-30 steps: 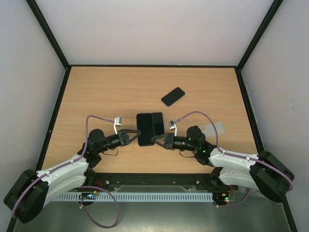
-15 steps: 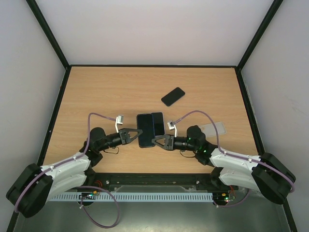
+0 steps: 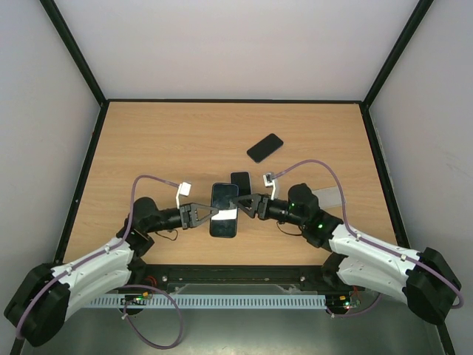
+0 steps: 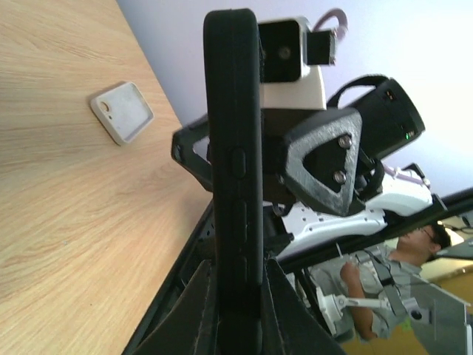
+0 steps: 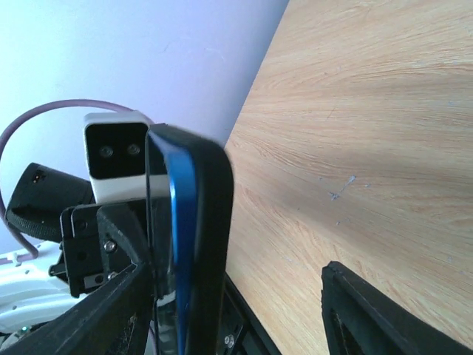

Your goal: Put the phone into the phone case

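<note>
The left gripper (image 3: pixel 210 214) is closed on the left long edge of the black case (image 4: pixel 233 170); in the left wrist view the case stands edge-on between the two fingers, its side buttons facing the camera. From above, the phone (image 3: pixel 223 201) lies screen-up in the near middle of the scene, between the two grippers, with a bluish sheen and a white glare patch on the glass. In the right wrist view a blue edge sits flush against the thick black body, so phone and case are together in the left gripper's hold; whether the phone is fully seated I cannot tell. The pair appears to be held well above the tabletop (image 3: pixel 162 140).

The right gripper (image 3: pixel 244 206) is open; its fingers stand wide apart on the right side of the phone, one finger close beside the phone's edge, the other well off it, and they clamp nothing.

Just beyond the phone, on its far right, a dark slab (image 3: pixel 240 180) shows only its far end, the rest being hidden behind the phone and the right gripper; what it is I cannot tell. Farther off, right of centre, a black handset (image 3: pixel 264 147) lies tilted on the tabletop. A pale case (image 4: pixel 122 111) lies flat on the right, beside the right arm, its camera cutout showing.
</note>
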{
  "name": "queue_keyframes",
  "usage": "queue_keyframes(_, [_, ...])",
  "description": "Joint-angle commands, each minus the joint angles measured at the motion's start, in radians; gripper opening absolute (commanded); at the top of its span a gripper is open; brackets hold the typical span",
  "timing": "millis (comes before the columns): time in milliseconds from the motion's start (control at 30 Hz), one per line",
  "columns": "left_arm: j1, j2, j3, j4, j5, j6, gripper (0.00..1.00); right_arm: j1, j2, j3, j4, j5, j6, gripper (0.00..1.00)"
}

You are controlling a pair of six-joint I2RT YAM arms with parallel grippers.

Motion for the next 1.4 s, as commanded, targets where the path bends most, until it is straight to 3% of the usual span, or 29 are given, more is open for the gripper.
queue_keyframes(0, [-0.005,-0.049,0.052,-0.003,0.089,0.046,0.02,-0.008,-0.008,0.047,-0.026,0.022,-0.017,0.61])
queue_keyframes(167, [-0.006,-0.071,0.078,-0.130,0.089,0.098,0.02,-0.008,-0.020,0.053,0.029,0.000,0.010,0.51])
queue_keyframes(400, [-0.005,-0.081,0.075,-0.160,0.078,0.113,0.02,-0.008,-0.003,0.061,0.087,-0.089,0.004,0.41])
queue_keyframes(533, [-0.006,-0.091,0.092,-0.236,0.045,0.146,0.02,-0.008,-0.027,0.061,0.060,-0.069,-0.012,0.20])
queue_keyframes(600, [-0.006,-0.096,0.125,-0.374,0.006,0.199,0.02,-0.008,-0.040,0.066,0.028,-0.037,-0.028,0.07])
queue_keyframes(667, [-0.006,-0.092,0.167,-0.522,-0.045,0.269,0.02,-0.008,-0.046,0.077,-0.010,-0.016,-0.049,0.02])
queue_keyframes(900, [-0.005,-0.041,0.237,-0.694,-0.115,0.346,0.02,-0.008,-0.037,0.099,-0.055,-0.022,-0.120,0.02])
queue_keyframes(1067, [-0.006,-0.034,0.232,-0.649,-0.108,0.317,0.02,-0.008,-0.060,0.103,-0.085,-0.005,-0.134,0.04])
queue_keyframes(1167, [-0.005,-0.035,0.212,-0.565,-0.086,0.253,0.02,-0.008,-0.063,0.081,-0.059,-0.029,-0.088,0.18])
queue_keyframes(1267, [-0.006,-0.040,0.186,-0.461,-0.070,0.185,0.02,-0.008,-0.070,0.042,-0.024,-0.025,-0.042,0.39])
queue_keyframes(1367, [-0.005,-0.044,0.179,-0.401,-0.060,0.154,0.02,-0.008,-0.082,0.017,-0.031,0.014,-0.011,0.51])
